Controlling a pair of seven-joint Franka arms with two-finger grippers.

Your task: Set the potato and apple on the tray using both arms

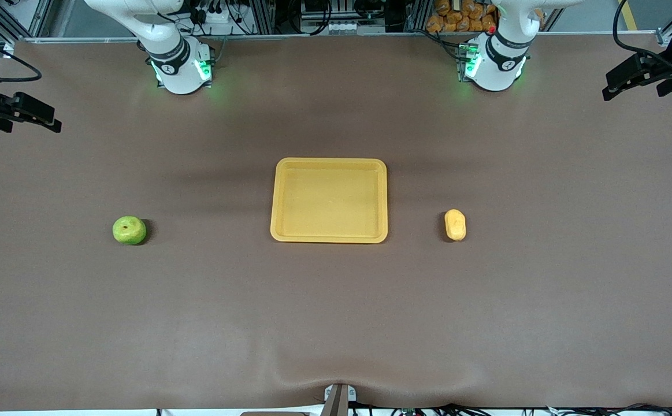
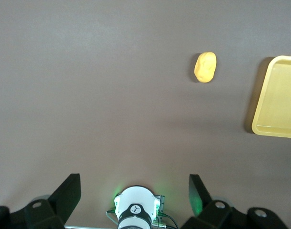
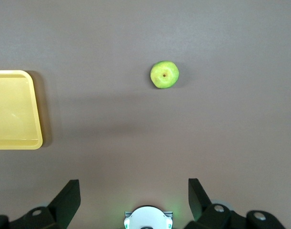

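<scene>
One tray (image 1: pixel 329 236), centre of the brown table (image 1: pixel 336 323). One apple (image 1: pixel 129 230) well off toward the right arm's end; one potato (image 1: pixel 455 225) nearer the tray, toward the left arm's end (nothing between). Left gripper (image 2: pixel 134 193) and right gripper (image 3: pixel 134 194) wait high, fingers spread, holding nothing.

The tray (image 1: pixel 329 200) lies mid-table between the apple (image 1: pixel 129 230) and the potato (image 1: pixel 455 225), touching neither.

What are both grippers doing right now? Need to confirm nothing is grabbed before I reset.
Left gripper: open, holding nothing, high over the table.
Right gripper: open, holding nothing, high over the table.
</scene>
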